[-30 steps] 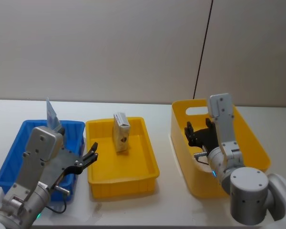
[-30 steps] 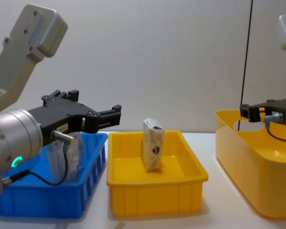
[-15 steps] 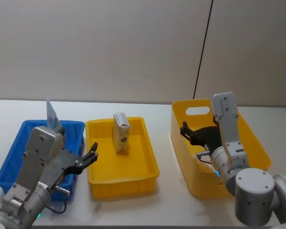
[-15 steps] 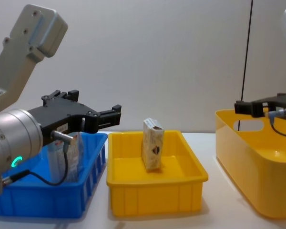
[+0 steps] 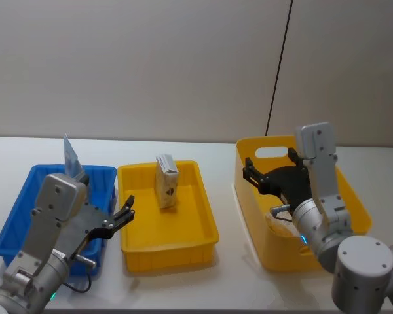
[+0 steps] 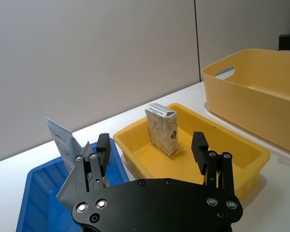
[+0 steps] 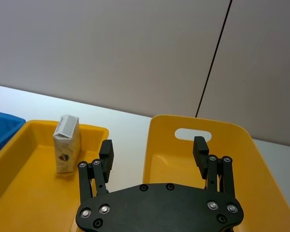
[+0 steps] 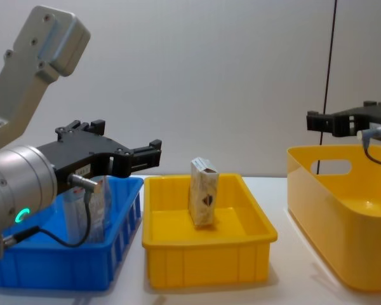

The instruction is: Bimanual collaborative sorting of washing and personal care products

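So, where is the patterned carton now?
In the head view, the patterned carton stands upright in the far half of the yellow tray, between the blue tray on the left and the yellow tub on the right.

The left gripper [image 6: 151, 143] faces the yellow tray [image 6: 222, 129], its fingers spread wide with nothing between them; a patterned carton [image 6: 162, 128] stands upright inside that tray; a blue tray [image 6: 36, 203] just beside it holds a white-and-blue packet [image 6: 63, 142]; a big yellow tub [image 6: 251, 96] sits near its other side.
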Tool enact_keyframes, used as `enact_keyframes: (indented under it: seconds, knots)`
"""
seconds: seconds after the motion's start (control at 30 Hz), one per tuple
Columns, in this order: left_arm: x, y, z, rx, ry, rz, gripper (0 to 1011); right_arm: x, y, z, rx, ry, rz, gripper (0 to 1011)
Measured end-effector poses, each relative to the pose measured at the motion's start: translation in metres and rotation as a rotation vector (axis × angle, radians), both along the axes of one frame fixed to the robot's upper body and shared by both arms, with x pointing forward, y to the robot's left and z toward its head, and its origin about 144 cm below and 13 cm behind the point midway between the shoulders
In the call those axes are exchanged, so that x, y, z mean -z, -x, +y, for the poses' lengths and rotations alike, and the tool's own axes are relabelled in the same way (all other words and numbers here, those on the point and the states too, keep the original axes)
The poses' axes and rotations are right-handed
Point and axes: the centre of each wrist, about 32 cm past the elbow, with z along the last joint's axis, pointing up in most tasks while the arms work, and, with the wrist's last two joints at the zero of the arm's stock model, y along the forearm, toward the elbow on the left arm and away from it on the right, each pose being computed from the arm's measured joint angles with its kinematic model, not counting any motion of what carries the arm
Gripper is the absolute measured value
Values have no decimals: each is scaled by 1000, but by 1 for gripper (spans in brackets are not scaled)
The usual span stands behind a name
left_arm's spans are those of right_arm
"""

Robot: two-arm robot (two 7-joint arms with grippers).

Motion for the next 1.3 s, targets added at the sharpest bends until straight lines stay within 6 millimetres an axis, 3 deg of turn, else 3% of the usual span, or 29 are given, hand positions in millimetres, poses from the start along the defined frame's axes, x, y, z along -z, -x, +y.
enact_keyframes:
  seconds: [0.4,0.9,1.3]
  knots:
    - [-3,-9,4,7,-21,7,1001,-4,6,-1,-30,-11,-24,1004]
    - [-3,-44,46,59,-25,17,1001,-5,9,-1,-44,-16,-36,1004]
    - [1,-56,62,52,5,33,1001,-6,10,-1,-47,-17,-39,1004]
